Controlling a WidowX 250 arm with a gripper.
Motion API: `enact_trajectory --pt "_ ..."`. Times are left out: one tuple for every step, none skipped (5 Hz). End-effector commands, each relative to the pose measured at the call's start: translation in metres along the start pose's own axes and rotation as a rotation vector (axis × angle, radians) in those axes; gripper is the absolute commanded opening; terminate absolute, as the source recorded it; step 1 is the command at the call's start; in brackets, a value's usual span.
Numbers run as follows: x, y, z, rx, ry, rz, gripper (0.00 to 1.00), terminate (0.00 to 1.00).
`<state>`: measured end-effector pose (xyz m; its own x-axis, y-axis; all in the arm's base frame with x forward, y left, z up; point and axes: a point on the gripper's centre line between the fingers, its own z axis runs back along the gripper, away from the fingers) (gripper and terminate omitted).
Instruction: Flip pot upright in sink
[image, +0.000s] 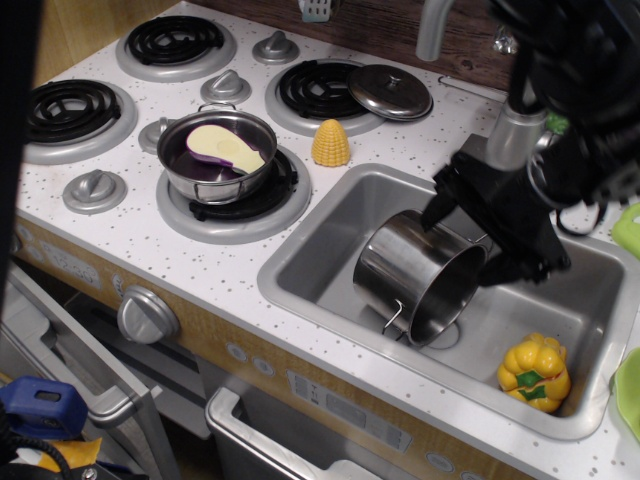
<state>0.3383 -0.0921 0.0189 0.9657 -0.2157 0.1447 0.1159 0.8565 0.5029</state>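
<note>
At the far left, two black coil burners (68, 110) sit on the speckled white counter (150, 235), with grey knobs (95, 188) between them. The burner at about 11 o'clock lies further back. Nearer the middle, a shallow steel pan (217, 155) rests on the front burner and holds a purple eggplant (225, 148), cut face up. Just right of the pan stands a yellow corn (330, 143) on the counter. Behind it, at 12 o'clock, a steel lid (390, 92) lies on the rear burner, covering part of its coil.

Right of centre is the grey sink (320, 250). The pot (420, 275) lies on its side in the sink, toward the left half of the basin, its open mouth facing 4 o'clock and its closed base toward 10 o'clock. One wire handle points down at the basin floor, the other shows at the upper rim. The mouth rim rests near the round drain.

The black gripper (462, 242) hangs over the pot at 2 o'clock from it, its two fingers (436, 212) spread wide apart. The left finger is at the pot's upper wall; the right one is just beyond the mouth rim, near the upper handle. Whether either touches the steel I cannot tell. Nothing is gripped.

At the sink's front right corner, at 5 o'clock, sits a yellow pepper (535, 372), well apart from the pot. Green things (628, 228) peek in at the right edge.
</note>
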Motion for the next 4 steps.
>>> enact_trajectory --pt "0.004 0.003 0.000 0.052 -0.079 -0.003 1.00 0.00" --pt "0.002 0.003 -0.012 0.046 -0.087 -0.022 1.00 0.00" --pt "0.004 0.010 -0.017 0.075 -0.094 -0.055 1.00 0.00" --pt "0.008 0.021 -0.026 0.121 -0.126 -0.096 1.00 0.00"
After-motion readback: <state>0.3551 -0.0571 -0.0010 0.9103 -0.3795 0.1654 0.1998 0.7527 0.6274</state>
